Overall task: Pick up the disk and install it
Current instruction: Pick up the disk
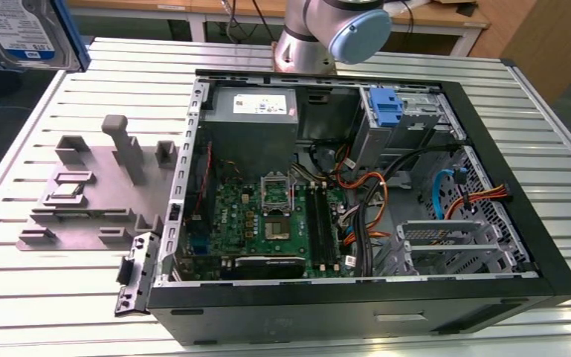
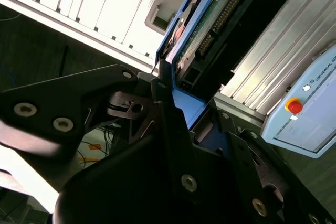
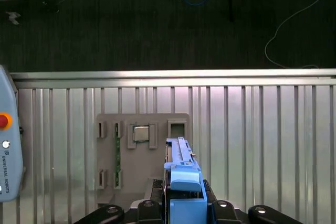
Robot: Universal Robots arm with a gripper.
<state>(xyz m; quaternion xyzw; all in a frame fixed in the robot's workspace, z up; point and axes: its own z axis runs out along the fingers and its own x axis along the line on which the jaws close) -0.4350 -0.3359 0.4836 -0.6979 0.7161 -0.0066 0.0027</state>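
The disk (image 1: 18, 33), a silver-grey drive with a white-and-blue label in a blue carrier, hangs high above the table's far corner at the exterior view's left. In the first wrist view the disk (image 3: 181, 166) stands edge-on above the grey fixture plate (image 3: 142, 156), and my gripper (image 3: 184, 203) is shut on its blue carrier. The second wrist view shows the disk's green circuit-board side (image 2: 210, 30) with the black fingers (image 2: 168, 124) clamped on the blue frame. The open computer case (image 1: 523, 245) lies on the table at the exterior view's right.
A grey fixture plate (image 1: 97, 193) with upright posts sits left of the case in the exterior view. Inside the case are the power supply (image 1: 250, 108), the motherboard (image 1: 271, 219) and a blue bracket (image 1: 386, 111) on the drive bay. A teach pendant (image 2: 310, 108) rests on the slatted table.
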